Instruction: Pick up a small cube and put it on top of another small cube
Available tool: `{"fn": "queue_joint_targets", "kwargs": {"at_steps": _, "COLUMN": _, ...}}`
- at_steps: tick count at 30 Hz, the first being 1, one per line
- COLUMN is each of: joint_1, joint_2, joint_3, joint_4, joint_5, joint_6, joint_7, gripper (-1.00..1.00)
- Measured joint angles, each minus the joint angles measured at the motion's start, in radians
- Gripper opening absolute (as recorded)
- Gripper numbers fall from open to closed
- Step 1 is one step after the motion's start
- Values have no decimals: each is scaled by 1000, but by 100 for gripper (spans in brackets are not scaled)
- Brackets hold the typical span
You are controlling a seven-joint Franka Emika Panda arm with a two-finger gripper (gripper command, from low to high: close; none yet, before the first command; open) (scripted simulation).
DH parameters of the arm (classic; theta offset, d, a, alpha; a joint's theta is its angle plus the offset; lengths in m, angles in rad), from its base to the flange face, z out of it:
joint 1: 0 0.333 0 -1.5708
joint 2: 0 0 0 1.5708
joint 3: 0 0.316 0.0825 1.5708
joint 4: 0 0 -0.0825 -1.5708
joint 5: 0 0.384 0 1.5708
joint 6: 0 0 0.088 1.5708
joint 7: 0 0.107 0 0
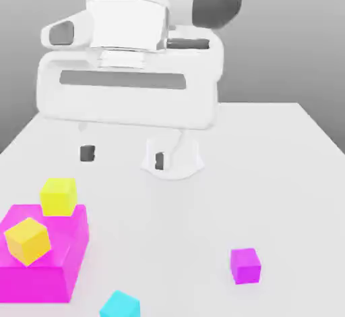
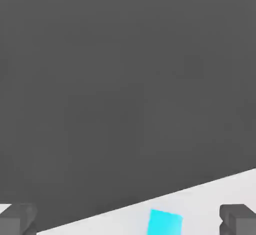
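My gripper (image 1: 123, 156) hangs open above the near part of the white table (image 1: 269, 174), its two dark fingertips (image 1: 87, 152) wide apart with nothing between them. A small magenta cube (image 1: 245, 266) lies alone toward the exterior view's right front. At the front edge rests a small cyan cube (image 1: 120, 305), the same cube (image 2: 165, 222) that the hand view catches between the fingertips (image 2: 239, 219), farther off. A yellow cube (image 1: 27, 241) sits on a big magenta block (image 1: 44, 268). Another yellow cube (image 1: 58, 196) is at that block's far edge.
The arm's white round base (image 1: 172, 159) stands on the table well behind the gripper. The big magenta block fills the front corner on the exterior view's left. Bare tabletop lies between the block and the small magenta cube.
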Motion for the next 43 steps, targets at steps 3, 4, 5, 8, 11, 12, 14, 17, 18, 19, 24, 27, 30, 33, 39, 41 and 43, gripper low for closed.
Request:
{"fn": "queue_joint_targets", "kwargs": {"at_steps": 3, "joint_1": -13, "joint_2": 109, "joint_3": -5, "joint_4": -5, "joint_5": 5, "joint_6": 37, "joint_7": 25, "gripper": 0}}
{"fn": "queue_joint_targets", "kwargs": {"at_steps": 4, "joint_1": -15, "joint_2": 145, "joint_3": -7, "joint_4": -7, "joint_5": 7, "joint_6": 49, "joint_7": 32, "gripper": 0}}
{"fn": "queue_joint_targets", "kwargs": {"at_steps": 5, "joint_1": -17, "joint_2": 181, "joint_3": -9, "joint_4": -8, "joint_5": 11, "joint_6": 61, "joint_7": 39, "gripper": 0}}
{"fn": "queue_joint_targets", "kwargs": {"at_steps": 8, "joint_1": -25, "joint_2": 290, "joint_3": -14, "joint_4": -14, "joint_5": 26, "joint_6": 98, "joint_7": 57, "gripper": 0}}
{"fn": "queue_joint_targets", "kwargs": {"at_steps": 11, "joint_1": -32, "joint_2": 398, "joint_3": -15, "joint_4": -10, "joint_5": 41, "joint_6": 150, "joint_7": 65, "gripper": 0}}
{"fn": "queue_joint_targets", "kwargs": {"at_steps": 12, "joint_1": -33, "joint_2": 435, "joint_3": -14, "joint_4": -4, "joint_5": 43, "joint_6": 175, "joint_7": 65, "gripper": 0}}
{"fn": "queue_joint_targets", "kwargs": {"at_steps": 14, "joint_1": -35, "joint_2": 507, "joint_3": -12, "joint_4": 11, "joint_5": 46, "joint_6": 230, "joint_7": 64, "gripper": 0}}
{"fn": "queue_joint_targets", "kwargs": {"at_steps": 17, "joint_1": -36, "joint_2": 534, "joint_3": -11, "joint_4": 16, "joint_5": 47, "joint_6": 252, "joint_7": 64, "gripper": -100}}
{"fn": "queue_joint_targets", "kwargs": {"at_steps": 18, "joint_1": -36, "joint_2": 534, "joint_3": -11, "joint_4": 16, "joint_5": 47, "joint_6": 252, "joint_7": 64, "gripper": -100}}
{"fn": "queue_joint_targets", "kwargs": {"at_steps": 19, "joint_1": -36, "joint_2": 534, "joint_3": -11, "joint_4": 16, "joint_5": 46, "joint_6": 252, "joint_7": 64, "gripper": -100}}
{"fn": "queue_joint_targets", "kwargs": {"at_steps": 24, "joint_1": -36, "joint_2": 483, "joint_3": -12, "joint_4": 5, "joint_5": 44, "joint_6": 211, "joint_7": 66, "gripper": -100}}
{"fn": "queue_joint_targets", "kwargs": {"at_steps": 27, "joint_1": -39, "joint_2": 380, "joint_3": -22, "joint_4": -14, "joint_5": 38, "joint_6": 128, "joint_7": 67, "gripper": -100}}
{"fn": "queue_joint_targets", "kwargs": {"at_steps": 30, "joint_1": -83, "joint_2": 272, "joint_3": -78, "joint_4": -18, "joint_5": 17, "joint_6": 24, "joint_7": 57, "gripper": -100}}
{"fn": "queue_joint_targets", "kwargs": {"at_steps": 33, "joint_1": -140, "joint_2": 163, "joint_3": -133, "joint_4": -19, "joint_5": 13, "joint_6": -83, "joint_7": 31, "gripper": -100}}
{"fn": "queue_joint_targets", "kwargs": {"at_steps": 39, "joint_1": -252, "joint_2": 123, "joint_3": -152, "joint_4": -47, "joint_5": 51, "joint_6": -98, "joint_7": -30, "gripper": -100}}
{"fn": "queue_joint_targets", "kwargs": {"at_steps": 41, "joint_1": -251, "joint_2": 148, "joint_3": -149, "joint_4": -55, "joint_5": 58, "joint_6": -65, "joint_7": -35, "gripper": 100}}
{"fn": "queue_joint_targets", "kwargs": {"at_steps": 43, "joint_1": -251, "joint_2": 148, "joint_3": -149, "joint_4": -55, "joint_5": 58, "joint_6": -65, "joint_7": -35, "gripper": 100}}
